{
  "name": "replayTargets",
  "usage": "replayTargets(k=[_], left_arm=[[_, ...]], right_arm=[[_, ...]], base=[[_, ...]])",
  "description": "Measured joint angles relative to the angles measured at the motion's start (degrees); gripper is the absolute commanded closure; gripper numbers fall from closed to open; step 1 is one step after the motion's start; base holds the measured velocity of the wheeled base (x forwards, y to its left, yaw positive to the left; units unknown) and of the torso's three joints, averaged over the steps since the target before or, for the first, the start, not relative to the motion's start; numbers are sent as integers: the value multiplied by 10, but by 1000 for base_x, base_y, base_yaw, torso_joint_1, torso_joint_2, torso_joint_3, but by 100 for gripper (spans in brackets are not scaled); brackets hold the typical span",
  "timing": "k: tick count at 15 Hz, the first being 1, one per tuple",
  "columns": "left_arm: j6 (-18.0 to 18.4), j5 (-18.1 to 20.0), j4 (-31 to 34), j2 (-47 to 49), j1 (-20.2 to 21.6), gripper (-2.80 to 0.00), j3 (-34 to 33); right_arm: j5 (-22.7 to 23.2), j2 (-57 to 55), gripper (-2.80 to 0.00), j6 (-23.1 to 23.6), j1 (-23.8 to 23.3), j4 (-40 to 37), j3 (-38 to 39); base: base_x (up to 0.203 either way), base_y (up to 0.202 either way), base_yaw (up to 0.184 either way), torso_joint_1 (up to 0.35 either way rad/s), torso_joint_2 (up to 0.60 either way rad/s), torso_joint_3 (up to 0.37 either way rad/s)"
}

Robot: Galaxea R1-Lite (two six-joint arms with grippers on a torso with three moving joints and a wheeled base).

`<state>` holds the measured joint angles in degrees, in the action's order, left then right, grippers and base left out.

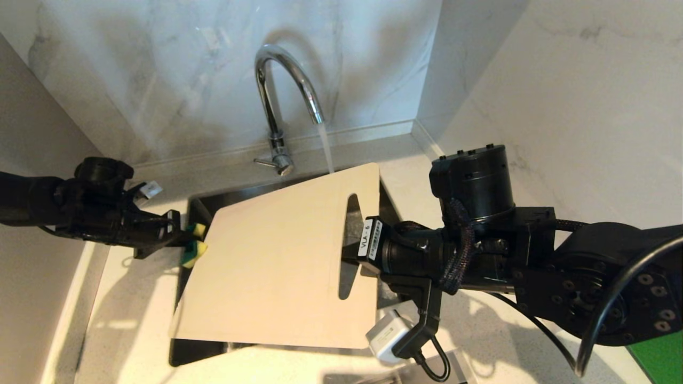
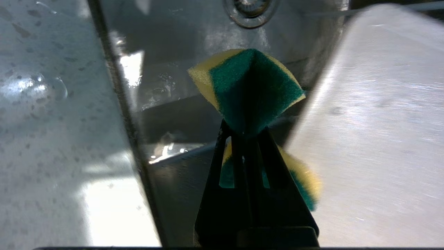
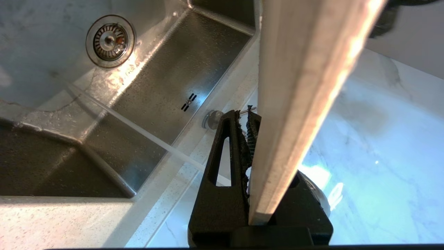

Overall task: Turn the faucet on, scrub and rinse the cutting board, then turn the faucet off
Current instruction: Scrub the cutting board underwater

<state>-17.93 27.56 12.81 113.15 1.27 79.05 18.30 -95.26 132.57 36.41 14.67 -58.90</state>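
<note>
The faucet [image 1: 285,101] runs; its stream falls just behind the far edge of the board [image 1: 277,266]. The board is held tilted over the sink [image 3: 166,86]. The right gripper [image 3: 255,146] is clamped on the board's edge beside the handle slot. The left gripper [image 2: 248,133] is clamped on a yellow-green sponge [image 2: 248,86], which sits at the board's left edge, touching or just beside it.

Step in hand, as judged: scrubbing.
- Keep the right grip firm; scrubbing force can twist the board about a single-edge hold.
- Present the green abrasive face flat to the board.
- Stroke across the board toward the slot, in overlapping passes.
- Keep the board over the sink so runoff drains.

Legible writing: a white label on the right wrist reads "VLA-6".
</note>
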Motion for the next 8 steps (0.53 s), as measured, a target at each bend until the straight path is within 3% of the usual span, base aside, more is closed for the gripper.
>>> replayTargets(k=[2, 8], left_arm=[[-4, 6, 24, -33, -17, 0, 6], [-48, 7, 110, -158, -141, 0, 26]], right_arm=[[-1, -1, 0, 0, 0, 0, 0], [-1, -3, 0, 0, -5, -1, -3]], base=[[0, 0, 0, 0, 0, 0], [0, 0, 0, 0, 0, 0]])
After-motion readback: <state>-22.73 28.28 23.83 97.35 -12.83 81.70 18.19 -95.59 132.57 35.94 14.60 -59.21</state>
